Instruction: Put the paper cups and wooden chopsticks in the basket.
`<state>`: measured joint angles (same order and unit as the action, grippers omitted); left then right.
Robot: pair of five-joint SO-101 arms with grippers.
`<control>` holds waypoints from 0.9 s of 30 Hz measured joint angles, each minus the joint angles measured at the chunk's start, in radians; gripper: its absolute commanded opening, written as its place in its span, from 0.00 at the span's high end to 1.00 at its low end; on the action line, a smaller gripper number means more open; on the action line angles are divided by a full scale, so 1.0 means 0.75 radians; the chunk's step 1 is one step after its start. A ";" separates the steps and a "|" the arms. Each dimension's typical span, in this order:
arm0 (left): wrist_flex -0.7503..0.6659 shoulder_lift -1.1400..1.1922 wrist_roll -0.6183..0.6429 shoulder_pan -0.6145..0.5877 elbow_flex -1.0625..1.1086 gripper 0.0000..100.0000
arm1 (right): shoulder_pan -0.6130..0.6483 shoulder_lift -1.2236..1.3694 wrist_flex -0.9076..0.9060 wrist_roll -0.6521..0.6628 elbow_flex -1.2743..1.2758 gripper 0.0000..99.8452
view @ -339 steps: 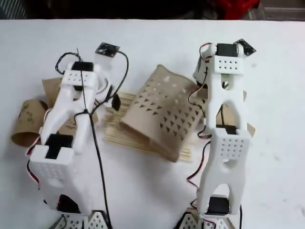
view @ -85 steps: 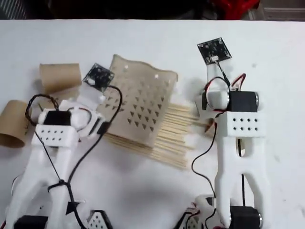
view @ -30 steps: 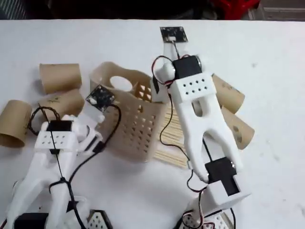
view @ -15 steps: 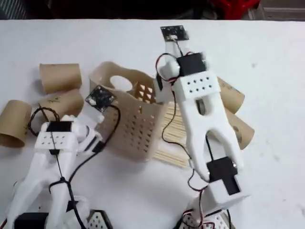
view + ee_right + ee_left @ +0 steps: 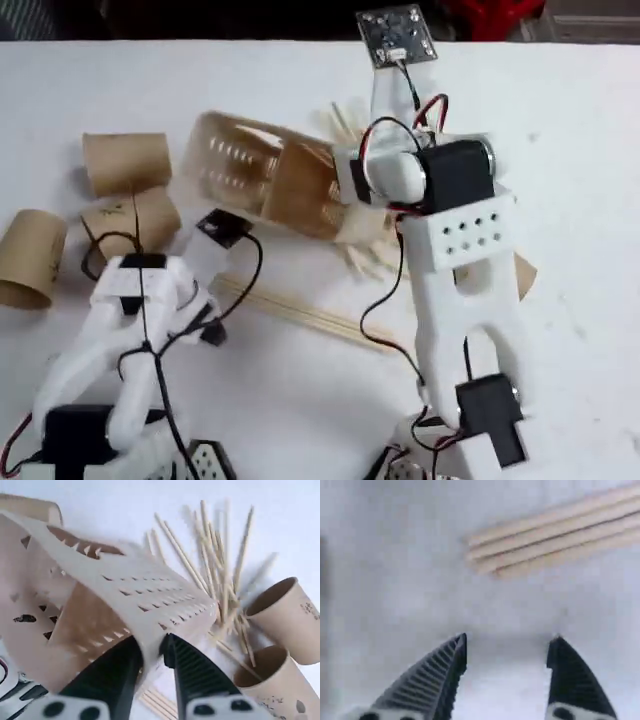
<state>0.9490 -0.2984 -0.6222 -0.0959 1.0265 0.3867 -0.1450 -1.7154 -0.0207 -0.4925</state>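
White surface. The basket is tipped on its side, its wall pinched in my right gripper, fingers nearly closed on it. High view has three paper cups lying left of the basket. Right wrist view has two more paper cups beside scattered chopsticks. My left gripper is spread wide and holds nothing, with the chopstick row just ahead.

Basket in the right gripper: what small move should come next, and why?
Probably set the basket upright on the table: the right gripper pinches its wall, it is tipped on its side, and chopsticks and paper cups lie outside it.
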 measured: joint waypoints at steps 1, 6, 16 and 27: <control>0.000 0.000 0.000 0.000 0.000 0.73 | 0.000 0.000 0.000 0.000 -0.008 0.98; 0.000 0.000 0.000 0.000 0.000 0.73 | 0.000 -0.002 0.000 0.000 -0.029 0.98; 0.000 0.000 0.000 0.000 0.000 0.73 | -0.037 -0.002 0.059 -0.006 -0.317 0.98; 0.000 0.000 0.000 0.000 0.000 0.73 | -0.266 0.162 0.399 -0.147 -0.350 0.98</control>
<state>0.9490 -0.2984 -0.6222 -0.0959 1.0265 0.1872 -0.0238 -1.4162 -0.1312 -0.7549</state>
